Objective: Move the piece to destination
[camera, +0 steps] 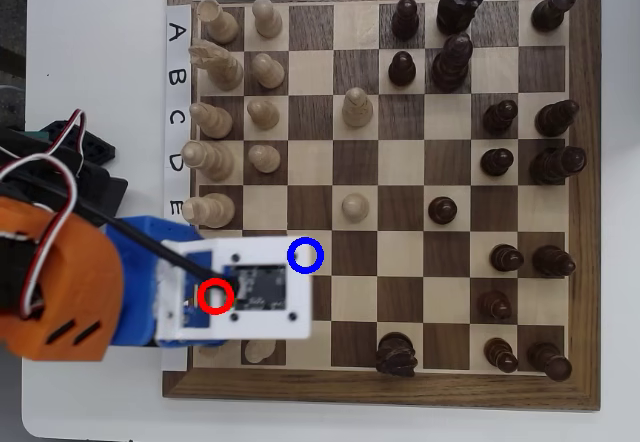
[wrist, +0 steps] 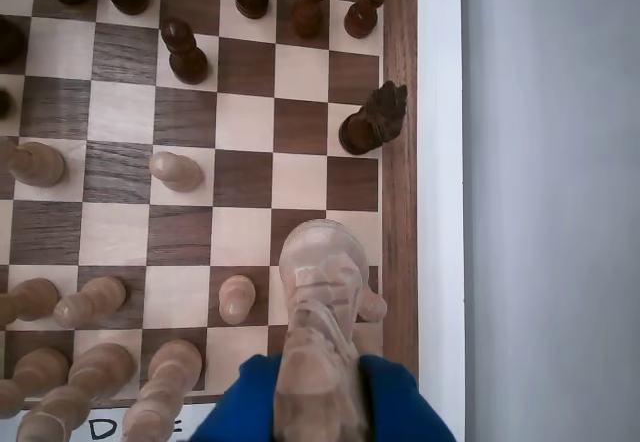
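centre squares (camera: 310,167) open | cream pawns (camera: 264,114) crowd left | dark pieces (camera: 498,162) right

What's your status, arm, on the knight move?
Gripper shut on pale cream wooden knight. Blue-ringed light-wood square close by, partly hidden under wrist. No piece seen on it.

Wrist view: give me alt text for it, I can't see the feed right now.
The pale cream knight fills the lower centre, held up close between the blue fingers of the end effector, above the right edge of the chessboard. Cream pawns stand to its left, dark pieces along the top, and a dark knight near the right edge.
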